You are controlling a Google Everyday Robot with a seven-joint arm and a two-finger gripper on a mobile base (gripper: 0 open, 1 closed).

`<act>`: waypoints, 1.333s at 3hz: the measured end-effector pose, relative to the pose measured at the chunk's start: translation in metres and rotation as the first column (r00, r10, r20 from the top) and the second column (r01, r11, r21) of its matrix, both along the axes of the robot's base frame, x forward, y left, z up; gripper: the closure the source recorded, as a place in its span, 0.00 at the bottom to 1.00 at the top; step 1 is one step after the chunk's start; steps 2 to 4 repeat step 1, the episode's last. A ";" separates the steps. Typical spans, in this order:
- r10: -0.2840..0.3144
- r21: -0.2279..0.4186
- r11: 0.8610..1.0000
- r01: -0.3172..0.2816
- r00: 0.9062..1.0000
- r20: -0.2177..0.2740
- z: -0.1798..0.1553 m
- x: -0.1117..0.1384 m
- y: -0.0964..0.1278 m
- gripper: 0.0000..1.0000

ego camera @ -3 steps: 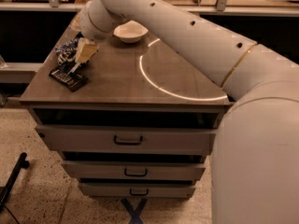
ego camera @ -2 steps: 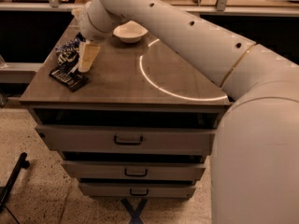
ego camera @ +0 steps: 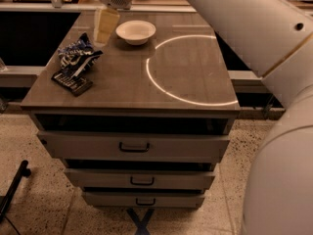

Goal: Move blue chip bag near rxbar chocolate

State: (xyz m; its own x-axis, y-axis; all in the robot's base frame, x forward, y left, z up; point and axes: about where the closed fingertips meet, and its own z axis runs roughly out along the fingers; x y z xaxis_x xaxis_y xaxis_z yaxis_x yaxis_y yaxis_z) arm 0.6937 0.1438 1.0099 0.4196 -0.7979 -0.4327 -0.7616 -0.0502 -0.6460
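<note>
The blue chip bag (ego camera: pixel 77 56) lies crumpled on the left part of the table, its lower edge resting against the rxbar chocolate (ego camera: pixel 72 82), a flat dark bar with white text near the left front corner. My gripper (ego camera: pixel 104 25) hangs above the back left of the table, up and to the right of the bag, apart from it and holding nothing. Its pale yellow fingers point down, just left of the bowl.
A white bowl (ego camera: pixel 136 32) stands at the back middle of the table (ego camera: pixel 195 102). A bright ring of light lies on the right half. Three drawers with dark handles (ego camera: pixel 134 147) sit under the top. My white arm fills the right side.
The gripper has lifted up and back, away from the bag, toward the bowl. The bag and bar stay together on the left. The view has not shifted.
</note>
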 end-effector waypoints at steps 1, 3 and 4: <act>-0.002 -0.003 1.000 0.002 1.000 0.000 0.003 -0.001 -0.002 0.00; -0.002 -0.003 1.000 0.002 1.000 0.000 0.003 -0.001 -0.002 0.00; -0.002 -0.003 1.000 0.002 1.000 0.000 0.003 -0.001 -0.002 0.00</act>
